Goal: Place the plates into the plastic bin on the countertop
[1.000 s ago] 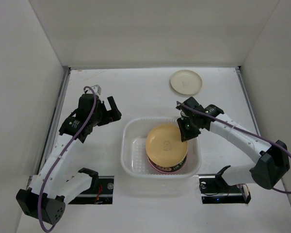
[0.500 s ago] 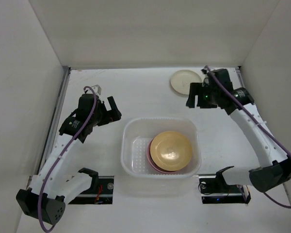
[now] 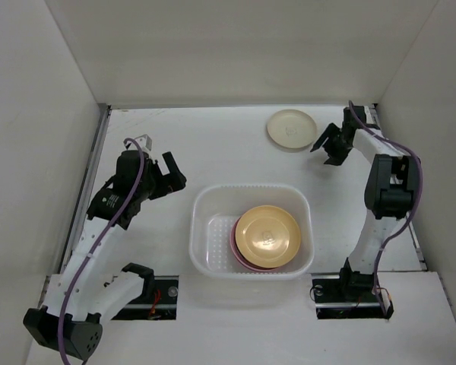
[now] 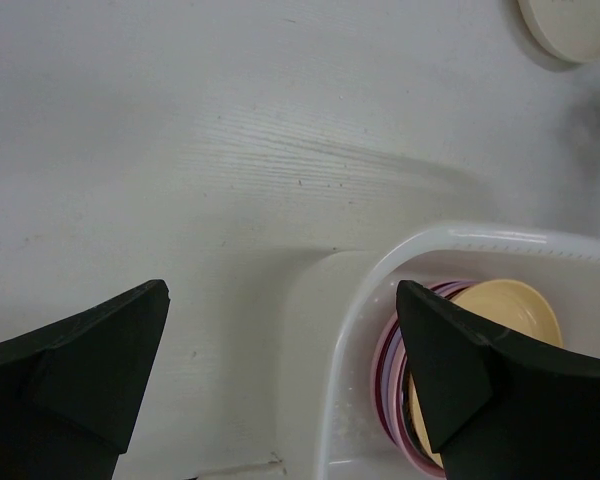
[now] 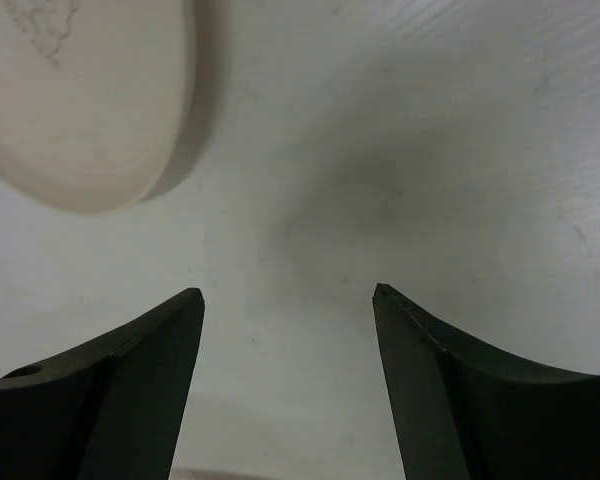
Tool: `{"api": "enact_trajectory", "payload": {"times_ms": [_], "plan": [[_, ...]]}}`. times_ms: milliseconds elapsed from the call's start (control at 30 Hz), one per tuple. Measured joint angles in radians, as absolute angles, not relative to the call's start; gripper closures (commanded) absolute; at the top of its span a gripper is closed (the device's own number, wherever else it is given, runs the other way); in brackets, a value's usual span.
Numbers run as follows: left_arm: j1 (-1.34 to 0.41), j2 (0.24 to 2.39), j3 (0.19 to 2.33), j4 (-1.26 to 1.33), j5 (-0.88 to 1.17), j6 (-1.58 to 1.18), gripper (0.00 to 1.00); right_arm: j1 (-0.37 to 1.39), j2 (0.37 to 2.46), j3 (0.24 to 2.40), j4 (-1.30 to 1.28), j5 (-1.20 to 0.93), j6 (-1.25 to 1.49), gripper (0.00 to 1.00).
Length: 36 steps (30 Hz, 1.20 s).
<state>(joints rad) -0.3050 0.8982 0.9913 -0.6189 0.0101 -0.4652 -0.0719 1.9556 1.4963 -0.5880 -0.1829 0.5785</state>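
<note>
- Top view: the bin (image 3: 251, 188) sits mid-countertop (image 3: 213, 137). It holds a stack (image 3: 234, 245) of plates, with a yellow plate (image 3: 266, 236) on top (pink edges show beneath). The cream plate (image 3: 291, 129) lies outside the bin, far right.
- The right gripper (image 3: 326, 150), jaws apart and empty, is just right of the cream plate, apparently not touching it. The left gripper (image 3: 167, 178) is spread wide, holds nothing, and hangs left of the bin.
- Left wrist: bare countertop lies between the spread fingers (image 4: 90, 370). The bin's rim and stack are by the right finger, and the cream plate is far off at top right.
- Right wrist: the fingers are apart over bare countertop, and the cream plate lies up-left, clear of them.
</note>
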Motion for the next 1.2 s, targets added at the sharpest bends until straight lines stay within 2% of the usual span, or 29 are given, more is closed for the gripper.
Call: {"api": "enact_trajectory", "payload": {"times_ms": [333,600,700,800,1067,1200], "plan": [[-0.265,0.885,0.991,-0.659,-0.005,-0.48,0.0,-0.116,2.167,1.748,-0.533,-0.268,0.704,0.29],[-0.227,0.885,0.992,-0.669,-0.009,-0.479,0.0,-0.116,2.268,1.837,-0.519,-0.29,0.765,0.35],[-0.213,0.885,0.992,-0.678,-0.009,-0.48,0.0,-0.116,2.3,1.839,-0.52,-0.296,0.786,0.43],[-0.199,0.883,0.992,-0.684,-0.009,-0.479,0.0,-0.116,2.318,1.858,-0.522,-0.31,0.797,0.55],[-0.181,0.854,0.992,-0.712,-0.009,-0.479,0.0,-0.106,2.384,1.924,-0.522,-0.336,0.813,0.98],[-0.174,0.832,0.992,-0.731,-0.009,-0.479,0.0,-0.095,2.387,1.928,-0.52,-0.34,0.818,1.0]]}}
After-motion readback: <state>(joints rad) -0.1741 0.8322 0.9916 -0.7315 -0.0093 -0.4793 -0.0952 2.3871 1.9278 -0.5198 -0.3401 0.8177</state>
